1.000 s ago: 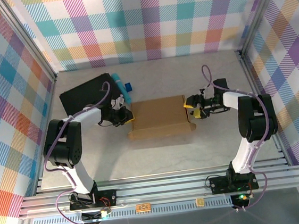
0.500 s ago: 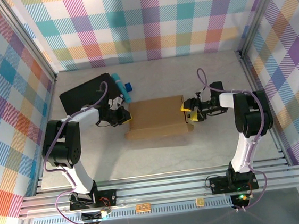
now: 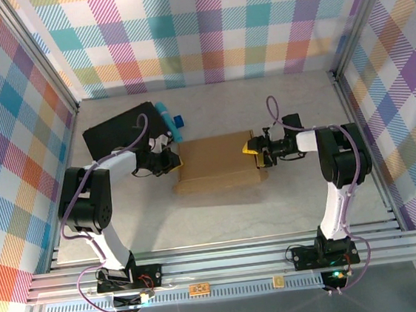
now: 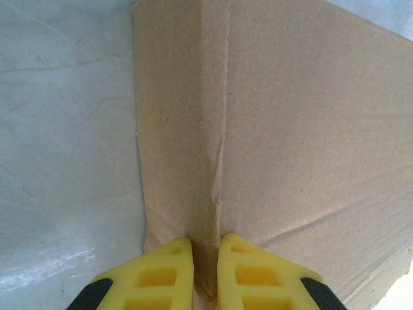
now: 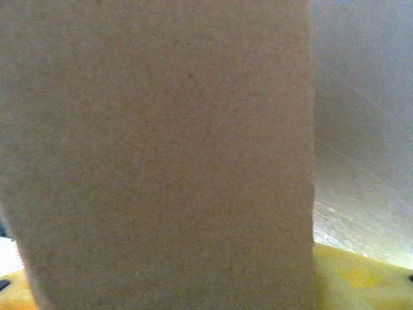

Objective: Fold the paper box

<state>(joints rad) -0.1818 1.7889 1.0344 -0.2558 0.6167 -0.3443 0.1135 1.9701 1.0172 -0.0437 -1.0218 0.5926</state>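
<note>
Plaid walls ring a pale tabletop [image 3: 221, 214] seen from above. The brown box [image 3: 216, 162] lies near the centre, mostly flat. A black case [image 3: 119, 128] sits close by at its 10 o'clock. The left pincer [image 3: 173, 160] meets the box edge at 9 o'clock and the right pincer [image 3: 256, 153] meets it at 3 o'clock. Over the past second the right pincer has slid in toward 9 o'clock, so one yellow finger now overlaps the box's end. The box has been nudged slightly the same way. This suggests the right end flap is about to be gripped or pushed up while the left end is held steady.

From the left wrist, the left pincer [image 4: 205, 242] is clenched on the box [image 4: 310, 129], its yellow fingers [image 4: 171, 258] pinching a thin raised crease. Bare tabletop [image 4: 64, 129] shows at 9 o'clock.

From the right wrist, the box [image 5: 161, 148] stands very close and blurred. A yellow finger [image 5: 361, 278] shows at 5 o'clock and tabletop [image 5: 361, 97] at 2 o'clock. The right pincer is not yet grasping the cardboard.
</note>
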